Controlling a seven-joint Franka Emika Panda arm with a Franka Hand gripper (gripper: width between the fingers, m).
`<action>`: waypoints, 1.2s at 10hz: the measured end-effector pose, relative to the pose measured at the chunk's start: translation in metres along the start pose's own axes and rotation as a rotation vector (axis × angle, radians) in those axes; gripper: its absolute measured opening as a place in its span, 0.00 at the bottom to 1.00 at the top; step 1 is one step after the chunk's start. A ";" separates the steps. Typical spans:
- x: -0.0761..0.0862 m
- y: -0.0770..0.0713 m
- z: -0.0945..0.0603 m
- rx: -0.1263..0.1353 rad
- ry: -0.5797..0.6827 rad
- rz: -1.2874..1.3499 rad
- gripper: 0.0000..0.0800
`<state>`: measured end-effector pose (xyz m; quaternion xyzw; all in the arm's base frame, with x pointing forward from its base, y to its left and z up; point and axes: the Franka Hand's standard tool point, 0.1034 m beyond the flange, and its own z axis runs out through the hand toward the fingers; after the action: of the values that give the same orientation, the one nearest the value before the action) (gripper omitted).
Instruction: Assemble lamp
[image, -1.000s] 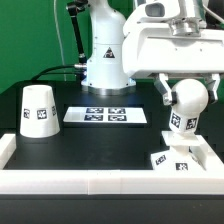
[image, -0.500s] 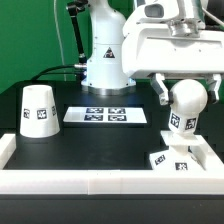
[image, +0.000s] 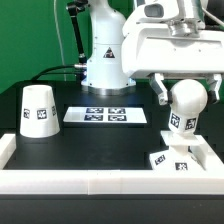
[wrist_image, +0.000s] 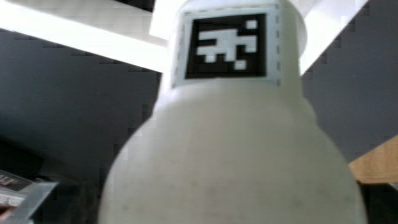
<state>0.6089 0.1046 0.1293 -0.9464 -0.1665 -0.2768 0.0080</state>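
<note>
The round white bulb (image: 186, 100) stands upright on the flat square base (image: 160, 160) at the exterior view's right, near the front. My gripper (image: 186, 97) straddles the bulb's head, open. One finger (image: 160, 93) shows a small gap to the bulb. In the wrist view the bulb (wrist_image: 222, 150) fills the picture, with its square tag (wrist_image: 228, 45) on the neck, and no fingers show there. The cone shade (image: 38, 110) stands alone at the exterior view's left, wide end down.
The marker board (image: 106, 115) lies flat between the shade and the bulb. A low white wall (image: 100, 182) runs along the front and up both sides of the black table. The arm's white pedestal (image: 105, 55) stands behind the board.
The fingers have spread apart and come off the bulb's sides. The bulb stays upright on the base, and the shade has not moved.
</note>
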 end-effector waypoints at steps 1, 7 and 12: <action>0.002 -0.001 -0.005 0.008 -0.012 0.001 0.87; 0.007 0.000 -0.012 0.018 -0.031 0.002 0.87; -0.007 0.003 -0.003 0.097 -0.237 0.034 0.87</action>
<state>0.6029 0.0997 0.1282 -0.9736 -0.1636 -0.1547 0.0387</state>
